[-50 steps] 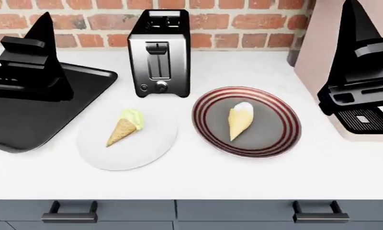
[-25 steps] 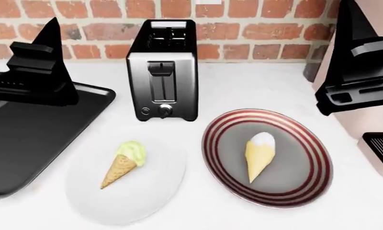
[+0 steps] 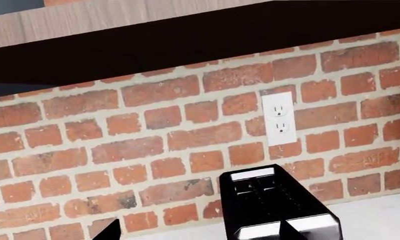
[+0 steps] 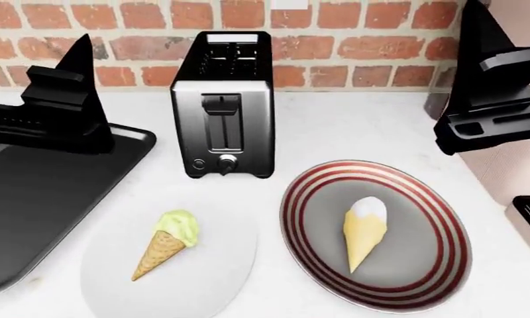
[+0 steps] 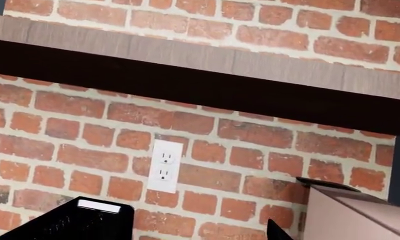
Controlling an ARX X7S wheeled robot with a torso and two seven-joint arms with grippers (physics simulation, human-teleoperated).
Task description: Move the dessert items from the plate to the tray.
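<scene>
Two cones on plates by your chrome toaster (image 4: pixel 222 106), black tray (image 4: pixel 44 192) left of it.

Ridged waffle cone (image 4: pixel 166 242) on the white plate (image 4: pixel 220 265); smooth yellow cone (image 4: pixel 363 230) on the striped plate (image 4: pixel 442 232). Left gripper (image 4: pixel 57 109) and right gripper (image 4: pixel 499 99) hang well apart from both; their opening you cannot tell.

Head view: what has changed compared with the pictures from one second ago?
The camera came closer and lower, so the toaster and both plates look larger and sit lower in view. Nothing was picked up: the green cone and yellow cone lie on their plates, the tray is unchanged.
</scene>
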